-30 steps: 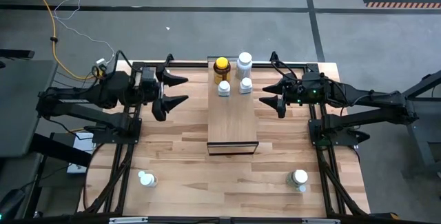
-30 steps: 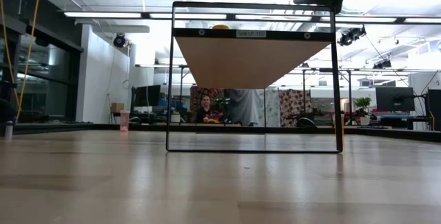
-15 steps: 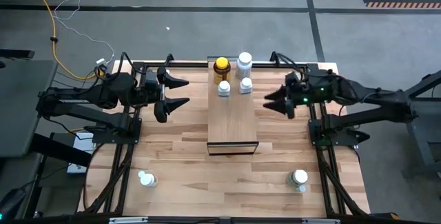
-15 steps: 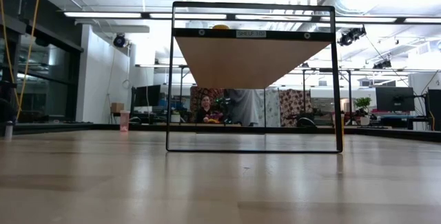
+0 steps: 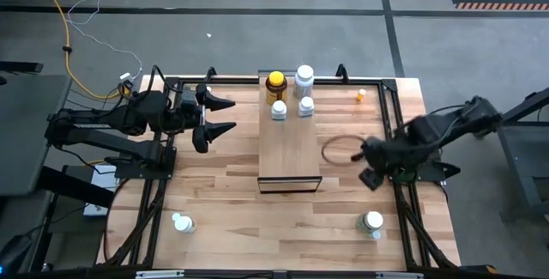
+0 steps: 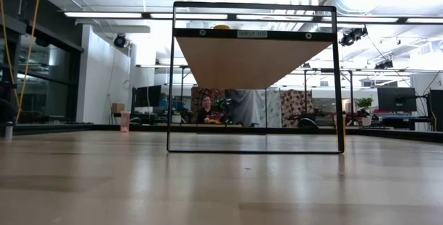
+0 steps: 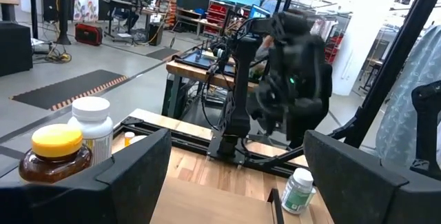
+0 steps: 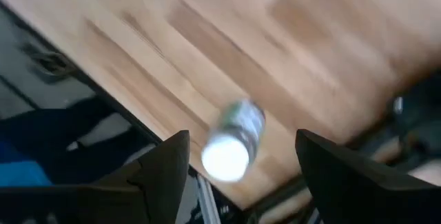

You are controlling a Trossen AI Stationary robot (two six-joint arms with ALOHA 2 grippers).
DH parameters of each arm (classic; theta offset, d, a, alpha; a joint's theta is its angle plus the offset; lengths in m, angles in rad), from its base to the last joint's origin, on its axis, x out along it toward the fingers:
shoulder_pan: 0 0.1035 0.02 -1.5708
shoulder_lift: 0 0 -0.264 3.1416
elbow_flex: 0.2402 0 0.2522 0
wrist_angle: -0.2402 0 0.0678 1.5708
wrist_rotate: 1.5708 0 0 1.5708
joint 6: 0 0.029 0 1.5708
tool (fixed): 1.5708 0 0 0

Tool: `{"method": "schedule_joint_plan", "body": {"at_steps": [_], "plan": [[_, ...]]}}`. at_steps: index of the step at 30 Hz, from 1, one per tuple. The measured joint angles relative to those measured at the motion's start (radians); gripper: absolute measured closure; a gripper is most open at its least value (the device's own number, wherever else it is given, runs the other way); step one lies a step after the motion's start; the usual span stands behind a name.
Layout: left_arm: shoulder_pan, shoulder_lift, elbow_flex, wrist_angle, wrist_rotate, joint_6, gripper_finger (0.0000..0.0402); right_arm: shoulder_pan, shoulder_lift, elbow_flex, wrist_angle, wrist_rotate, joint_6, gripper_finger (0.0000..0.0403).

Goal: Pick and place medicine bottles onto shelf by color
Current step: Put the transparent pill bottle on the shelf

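Note:
The shelf point(image 5: 290, 146) stands mid-table. At its far end stand an amber bottle with a yellow cap point(image 5: 275, 86), a white bottle point(image 5: 304, 76) and two small white bottles point(image 5: 279, 110) point(image 5: 305, 106). A tiny orange bottle point(image 5: 360, 95) stands on the table at the far right. White bottles stand at the near left point(image 5: 181, 222) and near right point(image 5: 372, 221). My left gripper point(image 5: 230, 114) is open, left of the shelf. My right gripper point(image 5: 369, 166), blurred, is open above the table right of the shelf; its wrist view point(image 8: 241, 136) looks down on the green-labelled near-right bottle point(image 8: 233, 141).
A black frame point(image 5: 390, 124) runs along the table's far and side edges. The left wrist view shows the amber bottle point(image 7: 55, 155), the white bottle point(image 7: 93, 124) and the right arm point(image 7: 293, 65) beyond. The low view shows the shelf's frame point(image 6: 252, 79) and a person far behind.
My right gripper has swung from beside the shelf's far end toward the table's near edge, tipping downward, toward the white bottle at the near right. The bottles and the left arm have kept still.

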Motion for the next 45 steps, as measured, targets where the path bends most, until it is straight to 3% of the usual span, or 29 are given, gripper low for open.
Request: {"method": "schedule_joint_plan", "body": {"at_steps": [9,15,27,31,38,45], "plan": [[0.0,0.0,0.0,-0.001,0.0,0.0,0.008,0.269,0.098,-0.09,0.095,0.002,0.404,0.0148],[0.001,0.0,0.0,-0.002,0.0,0.0,0.008,0.384,0.172,-0.092,0.11,0.006,0.56,0.0148],[0.002,0.0,0.0,-0.002,-0.023,0.0,0.008,0.436,0.215,-0.092,0.208,0.031,0.58,0.0145],[0.002,0.0,0.001,-0.002,-0.023,0.0,0.008,0.436,0.215,-0.092,0.215,0.039,0.584,0.0111],[0.002,0.0,0.001,-0.002,-0.023,0.0,0.008,0.436,0.215,-0.093,0.218,0.036,0.565,0.0011],[0.002,0.0,0.001,-0.002,-0.023,0.0,0.008,0.442,0.215,-0.093,0.258,0.006,0.61,0.0015]]}}
